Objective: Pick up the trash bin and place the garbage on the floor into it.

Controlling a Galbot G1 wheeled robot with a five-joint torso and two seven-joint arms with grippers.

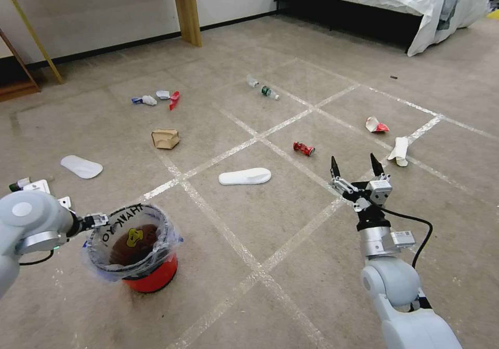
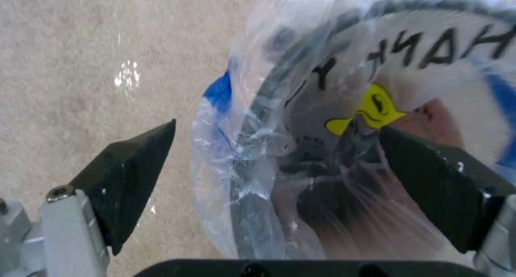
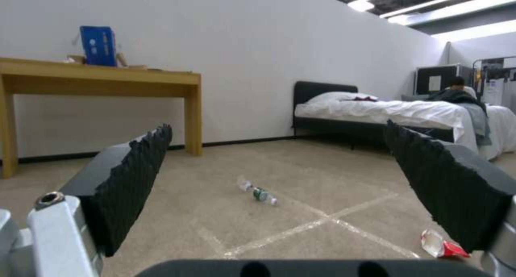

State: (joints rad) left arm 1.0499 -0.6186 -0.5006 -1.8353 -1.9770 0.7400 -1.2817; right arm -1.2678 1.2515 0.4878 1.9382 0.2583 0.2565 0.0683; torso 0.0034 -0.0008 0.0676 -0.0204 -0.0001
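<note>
Left end effector (image 2: 277,148) spread, straddling the trash bin (image 1: 150,276) rim on the floor (image 1: 270,219) near-left; it should pinch the rim squarely before lifting. Right end effector (image 1: 354,169) spread, empty, hovering. Garbage beyond: slipper (image 1: 245,176), can (image 1: 303,148), bottles (image 1: 269,92).

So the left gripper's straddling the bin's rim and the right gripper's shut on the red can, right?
Not quite. In the head view the right gripper hangs open and empty over the floor; the red can lies apart from it. The left gripper does straddle the trash bin rim.
</note>
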